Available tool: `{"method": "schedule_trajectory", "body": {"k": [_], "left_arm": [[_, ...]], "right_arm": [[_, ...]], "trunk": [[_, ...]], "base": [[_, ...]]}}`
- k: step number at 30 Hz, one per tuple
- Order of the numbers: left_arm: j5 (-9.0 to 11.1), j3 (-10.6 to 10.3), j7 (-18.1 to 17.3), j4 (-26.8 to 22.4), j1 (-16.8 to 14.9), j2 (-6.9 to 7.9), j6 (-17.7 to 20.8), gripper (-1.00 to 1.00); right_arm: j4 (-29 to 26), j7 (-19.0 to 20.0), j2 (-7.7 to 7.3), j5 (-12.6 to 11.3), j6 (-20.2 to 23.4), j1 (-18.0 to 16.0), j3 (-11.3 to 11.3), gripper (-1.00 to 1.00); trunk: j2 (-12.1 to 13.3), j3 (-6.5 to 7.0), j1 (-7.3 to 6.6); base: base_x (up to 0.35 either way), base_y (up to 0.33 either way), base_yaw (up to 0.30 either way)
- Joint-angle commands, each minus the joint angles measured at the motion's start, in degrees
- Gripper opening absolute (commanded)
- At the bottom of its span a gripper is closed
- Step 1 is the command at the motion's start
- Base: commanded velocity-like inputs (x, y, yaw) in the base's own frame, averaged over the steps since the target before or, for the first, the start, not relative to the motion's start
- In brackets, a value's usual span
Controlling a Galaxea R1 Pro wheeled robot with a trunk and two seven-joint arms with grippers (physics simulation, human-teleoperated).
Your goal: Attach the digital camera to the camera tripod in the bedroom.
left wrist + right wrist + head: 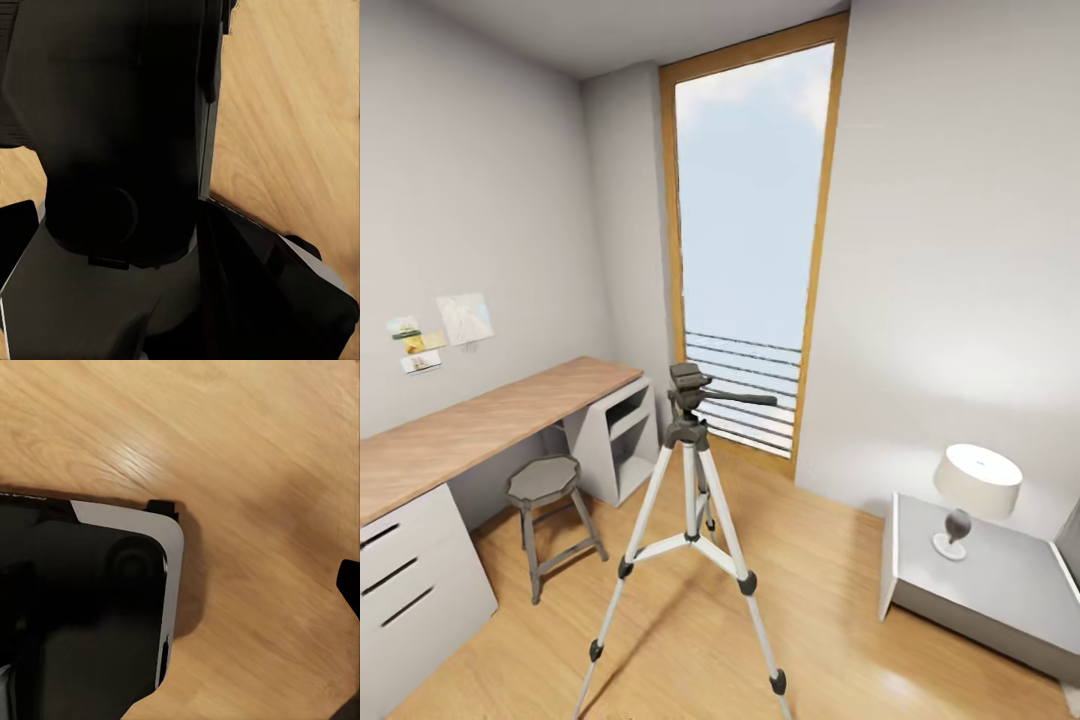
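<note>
I see one camera tripod standing on the wood floor before the window, beside one stool. Whether my grippers are apart or together, I cannot tell; the left wrist view is mostly dark robot body, the right mostly wood floor.

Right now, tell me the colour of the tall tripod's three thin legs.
Silver, with black joints and feet. The tall tripod shows best in the head view, standing on the light wood floor.

The light wood floor carries the camera tripod, whose three black feet rest on the boards. Beside it on the floor stands a small metal stool, tucked against the long wood-topped desk. A grey nightstand also sits on the floor, bearing a white-shaded lamp.
</note>
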Motion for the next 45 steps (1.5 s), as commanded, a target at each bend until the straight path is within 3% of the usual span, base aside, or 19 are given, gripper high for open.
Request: {"method": "schedule_trajectory", "body": {"k": [1, 14, 45], "left_arm": [[0.4, -0.5, 0.0, 0.0, 0.0, 0.00, 0.0, -1.00], [0.5, -0.4, 0.0, 0.0, 0.0, 0.00, 0.0, -1.00], [0.4, -0.5, 0.0, 0.0, 0.0, 0.00, 0.0, -1.00]], "right_arm": [[0.1, 0.1, -0.03, 0.5, 0.0, 0.0, -0.5, 1.00], [0.1, 0.1, -0.03, 0.5, 0.0, 0.0, -0.5, 1.00], [0.0, 0.7, -0.21, 0.7, -0.4, -0.1, -0.5, 1.00]], "trunk": [[0.0, -0.02, 0.02], [0.0, -0.02, 0.02], [0.0, -0.02, 0.02]], "base": [[0.000, -0.001, 0.269], [0.000, 0.000, 0.221], [0.000, 0.000, 0.008]]}}
